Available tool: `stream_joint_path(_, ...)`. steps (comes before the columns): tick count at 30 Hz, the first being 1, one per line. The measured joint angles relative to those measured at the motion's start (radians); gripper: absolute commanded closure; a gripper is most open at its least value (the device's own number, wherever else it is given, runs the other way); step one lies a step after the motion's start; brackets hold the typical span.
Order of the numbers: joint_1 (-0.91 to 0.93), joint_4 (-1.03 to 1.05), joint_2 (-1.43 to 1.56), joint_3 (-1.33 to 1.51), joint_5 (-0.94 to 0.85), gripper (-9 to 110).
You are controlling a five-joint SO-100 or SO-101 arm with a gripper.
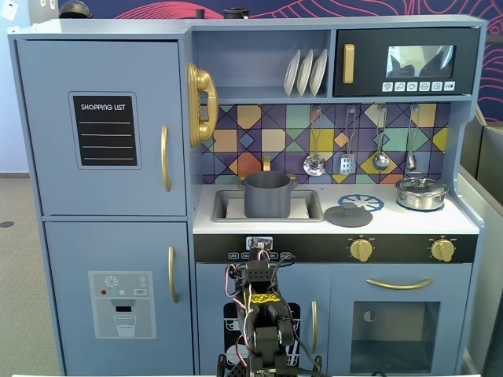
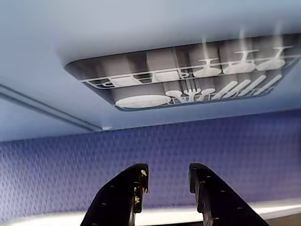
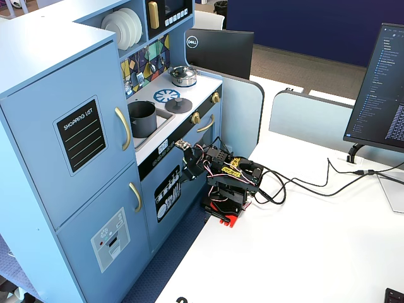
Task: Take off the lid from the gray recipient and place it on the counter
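Observation:
The matte gray pot [image 1: 267, 195] stands uncovered in the sink recess; it also shows in the other fixed view [image 3: 142, 118]. Its dark gray lid [image 1: 348, 214] lies flat on the pale counter [image 1: 401, 224], knob up, at the front edge of the blue burner mark [image 1: 361, 202]. The lid also shows in a fixed view [image 3: 180, 105]. My arm [image 1: 264, 314] is folded low in front of the kitchen, far below both. In the wrist view my gripper [image 2: 167, 172] is open and empty, facing the blue cabinet door.
A shiny silver pot with its lid [image 1: 421, 192] stands on the counter's right. The dishwasher picture [image 2: 188, 75] on the door is close ahead of the gripper. Cables [image 3: 297, 183] and a monitor [image 3: 384, 88] are on the white table, a Dell screen behind the divider.

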Motion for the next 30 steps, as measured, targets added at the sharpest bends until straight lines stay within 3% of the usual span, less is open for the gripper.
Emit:
stream_joint_path(5,-0.035,0.27,0.005,-0.014,0.0,101)
stream_joint_path(30,0.006,0.284,0.006,-0.011,-0.077,97)
